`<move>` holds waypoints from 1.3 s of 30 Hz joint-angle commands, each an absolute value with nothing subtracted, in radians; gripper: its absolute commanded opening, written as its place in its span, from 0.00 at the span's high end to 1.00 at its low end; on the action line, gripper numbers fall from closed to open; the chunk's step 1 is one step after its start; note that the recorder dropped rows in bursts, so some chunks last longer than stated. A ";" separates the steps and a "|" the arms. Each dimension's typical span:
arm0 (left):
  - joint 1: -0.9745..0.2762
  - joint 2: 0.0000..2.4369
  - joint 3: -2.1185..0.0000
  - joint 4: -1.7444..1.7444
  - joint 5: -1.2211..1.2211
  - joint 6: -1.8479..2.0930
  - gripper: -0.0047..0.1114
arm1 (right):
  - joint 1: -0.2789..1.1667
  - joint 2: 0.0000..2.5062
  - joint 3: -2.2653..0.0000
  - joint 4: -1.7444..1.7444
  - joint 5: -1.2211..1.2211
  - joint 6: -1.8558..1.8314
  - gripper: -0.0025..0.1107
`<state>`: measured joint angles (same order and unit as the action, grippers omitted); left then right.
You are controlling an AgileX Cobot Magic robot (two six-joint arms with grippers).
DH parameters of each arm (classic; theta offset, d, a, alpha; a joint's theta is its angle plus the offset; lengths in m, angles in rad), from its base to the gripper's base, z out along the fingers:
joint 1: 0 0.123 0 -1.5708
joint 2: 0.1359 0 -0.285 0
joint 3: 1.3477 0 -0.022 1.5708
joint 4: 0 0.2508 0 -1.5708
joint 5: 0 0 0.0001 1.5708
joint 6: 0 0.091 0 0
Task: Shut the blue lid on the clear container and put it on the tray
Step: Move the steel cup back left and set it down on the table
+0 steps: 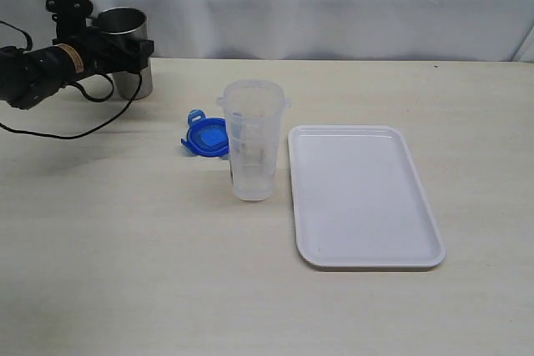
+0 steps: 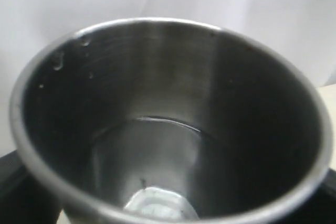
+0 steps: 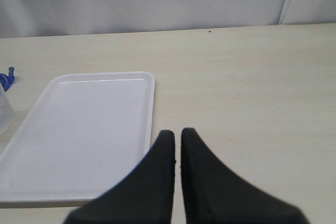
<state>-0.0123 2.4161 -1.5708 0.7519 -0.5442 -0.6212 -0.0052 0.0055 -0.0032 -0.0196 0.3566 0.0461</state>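
The clear container (image 1: 253, 143) stands upright and uncovered in the middle of the table. The blue lid (image 1: 207, 136) lies flat on the table right behind it to the left, partly hidden by it. Just to the container's right lies the white tray (image 1: 365, 198), with nothing on it. My left gripper (image 1: 138, 49) is at the far back left, shut around a steel cup (image 1: 125, 35) whose inside fills the left wrist view. My right gripper (image 3: 177, 132) is shut on nothing, well above table height, back in front of the tray (image 3: 89, 129); it does not show in the exterior view.
The steel cup (image 2: 168, 119) stands upright near the table's back edge, with a white curtain behind it. A black cable (image 1: 75, 127) trails from the left arm over the table's left side.
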 commanded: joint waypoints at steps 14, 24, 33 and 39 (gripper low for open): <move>-0.005 2.355 -1.548 0.893 -0.309 -0.638 0.20 | -0.010 0.000 0.000 -0.016 0.344 0.046 0.94; -0.007 2.353 -1.529 0.895 -0.330 -0.715 0.19 | -0.010 0.000 0.000 -0.016 0.344 0.046 0.94; 0.011 2.353 -1.451 0.894 -0.433 -0.711 0.19 | -0.010 0.000 0.000 -0.016 0.344 0.046 0.94; 0.021 2.353 -1.399 0.894 -0.441 -0.711 0.19 | -0.010 0.000 0.000 -0.016 0.344 0.046 0.94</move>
<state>0.0131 2.3635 -1.4216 0.8923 -0.4216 -0.7043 -0.0052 0.0055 -0.0032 -0.0196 0.3566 0.0461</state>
